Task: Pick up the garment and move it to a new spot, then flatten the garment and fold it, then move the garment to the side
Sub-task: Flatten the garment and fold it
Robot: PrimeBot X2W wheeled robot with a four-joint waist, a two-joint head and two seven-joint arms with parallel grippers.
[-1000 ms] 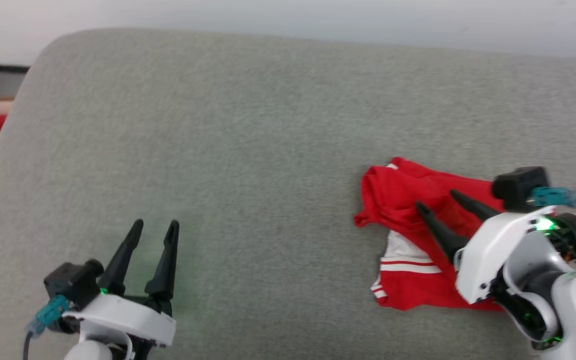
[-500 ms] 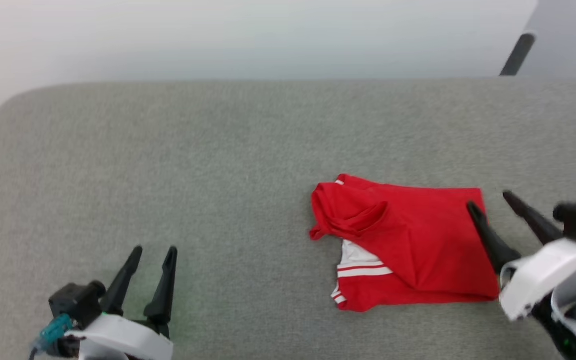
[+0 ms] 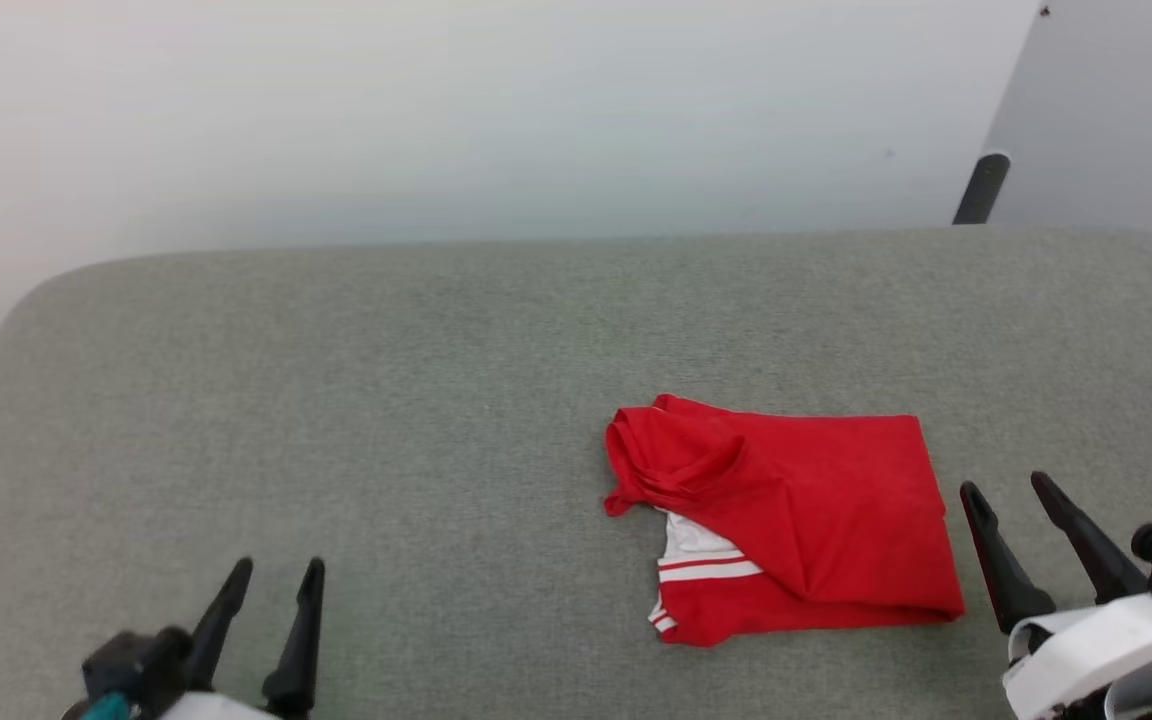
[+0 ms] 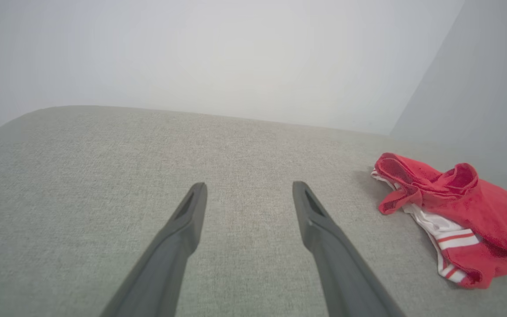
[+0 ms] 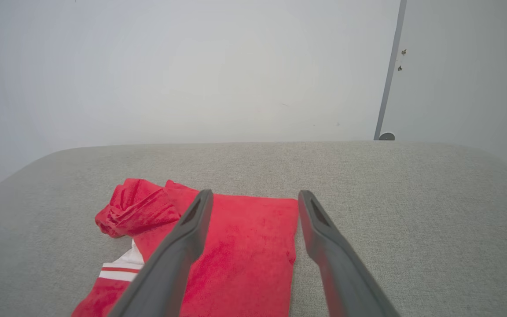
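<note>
Two grippers are seen nearest, low in the head view. The left gripper [image 3: 278, 568] is held over the grey-green woven upholstered cushion [image 3: 386, 420], jaws spread wide, nothing between them. The right gripper [image 3: 1004, 486] is likewise spread wide and empty. Its fingertips are set just beside the right edge of the red jersey garment with a white sleeve and red-white striped trim [image 3: 816, 520], apart from it.

Next out, the garment is laid on the cushion right of centre, well apart from the left gripper. It is folded into a compact, roughly rectangular packet. Its far left corner is bunched, and the white sleeve is exposed under the lower left flap.

Judged status: pick-up, relocation, flattening and folding are taken as done. The move to the side looks done or nearly so, since nothing is gripped. Possibly left: the bunched corner to be tidied.

Beyond the cushion's far edge, a plain white wall [image 3: 436, 120] is seen.
</note>
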